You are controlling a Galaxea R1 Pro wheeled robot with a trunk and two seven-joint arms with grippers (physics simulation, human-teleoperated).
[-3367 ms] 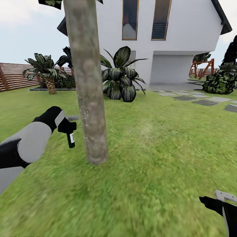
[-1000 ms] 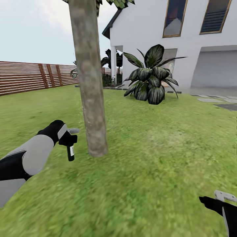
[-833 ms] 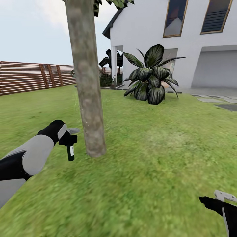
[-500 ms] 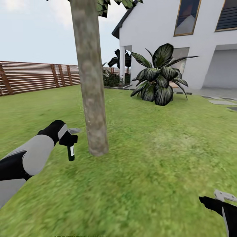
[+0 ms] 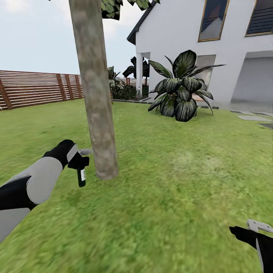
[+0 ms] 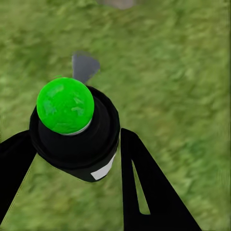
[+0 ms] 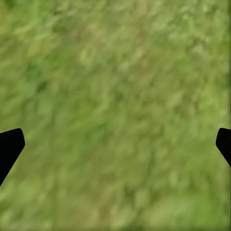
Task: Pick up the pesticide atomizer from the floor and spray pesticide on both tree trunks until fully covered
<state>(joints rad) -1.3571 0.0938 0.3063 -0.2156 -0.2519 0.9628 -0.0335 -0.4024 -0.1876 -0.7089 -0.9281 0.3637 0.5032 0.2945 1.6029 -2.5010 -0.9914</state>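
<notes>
Right wrist view: mottled green grass (image 7: 115, 110), blurred, yellowish patches throughout. Two black fingertips (image 7: 9, 144) of the right gripper (image 7: 115, 144) sit over the grass, one at each side, set wide apart, with bare grass between them.

The tree trunk (image 5: 94, 94) stood on the grass (image 5: 170, 189) just right of the left gripper (image 5: 80, 159), which held the atomizer (image 5: 81, 176) hanging down. Fence (image 5: 34, 88) ran behind on the left, house (image 5: 212, 49) back right, with a leafy plant (image 5: 180, 93) in front of it.
</notes>
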